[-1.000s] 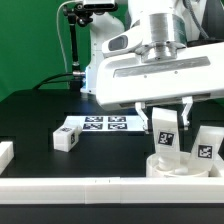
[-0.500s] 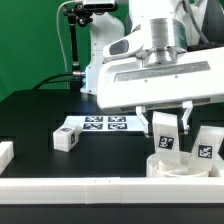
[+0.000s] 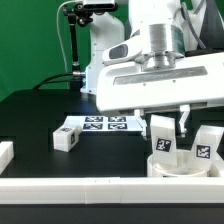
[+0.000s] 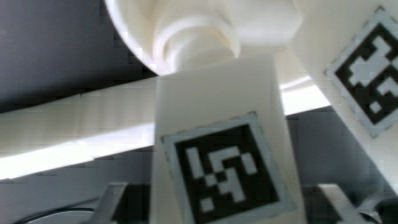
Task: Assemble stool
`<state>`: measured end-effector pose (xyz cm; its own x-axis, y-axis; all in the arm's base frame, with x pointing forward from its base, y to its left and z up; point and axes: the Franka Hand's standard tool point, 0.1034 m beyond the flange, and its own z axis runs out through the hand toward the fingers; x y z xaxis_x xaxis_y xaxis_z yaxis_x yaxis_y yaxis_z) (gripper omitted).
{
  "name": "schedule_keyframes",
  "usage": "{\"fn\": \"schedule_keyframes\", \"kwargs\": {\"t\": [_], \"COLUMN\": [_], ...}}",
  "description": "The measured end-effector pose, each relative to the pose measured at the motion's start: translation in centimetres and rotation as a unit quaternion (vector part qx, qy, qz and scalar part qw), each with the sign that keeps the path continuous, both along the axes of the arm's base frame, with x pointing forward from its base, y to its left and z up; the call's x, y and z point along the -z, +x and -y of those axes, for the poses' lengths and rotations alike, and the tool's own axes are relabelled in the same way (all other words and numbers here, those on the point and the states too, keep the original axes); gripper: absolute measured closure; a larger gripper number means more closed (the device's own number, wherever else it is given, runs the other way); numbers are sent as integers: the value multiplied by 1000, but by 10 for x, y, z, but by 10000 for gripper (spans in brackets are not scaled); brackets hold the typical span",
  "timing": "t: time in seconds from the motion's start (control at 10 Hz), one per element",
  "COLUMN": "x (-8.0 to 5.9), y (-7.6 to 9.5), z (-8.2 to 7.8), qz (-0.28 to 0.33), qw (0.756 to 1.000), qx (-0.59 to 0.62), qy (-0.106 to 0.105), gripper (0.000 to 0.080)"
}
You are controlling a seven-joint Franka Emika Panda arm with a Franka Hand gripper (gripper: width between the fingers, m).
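My gripper [image 3: 164, 122] hangs at the exterior view's right, shut on a white stool leg [image 3: 162, 138] with a square tag. The leg stands nearly upright, with its lower end at the round white seat [image 3: 180, 166] below. In the wrist view the leg [image 4: 222, 120] runs from between my fingers [image 4: 114, 198] down to the seat [image 4: 169, 25], where its rounded end meets it. A second tagged leg [image 3: 206, 146] stands on the seat just to the right and also shows in the wrist view as a tagged leg [image 4: 365, 75]. A third leg [image 3: 67, 138] lies loose on the black table.
The marker board [image 3: 106, 124] lies flat behind the loose leg. A long white border bar [image 3: 90, 189] runs along the table's front, and a short white block [image 3: 5, 153] sits at the exterior view's left. A camera stand [image 3: 76, 40] rises at the back.
The gripper body has dipped slightly, and the held leg has moved down with it. The seat and the second leg have also shifted slightly.
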<state>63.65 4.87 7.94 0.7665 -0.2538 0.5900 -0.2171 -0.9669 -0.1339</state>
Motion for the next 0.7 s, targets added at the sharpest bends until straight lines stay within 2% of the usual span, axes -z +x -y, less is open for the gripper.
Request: {"fn": "schedule_keyframes", "kwargs": {"t": [0.5, 0.6, 0.7], "x": [4, 4, 1], "y": [-2, -3, -2], "z": [-1, -2, -3], "qz": [-17, -20, -26], "qw": [1000, 1000, 1000], "qx": [-2, -2, -3], "qy": [4, 5, 8], "gripper": [462, 288, 179]}}
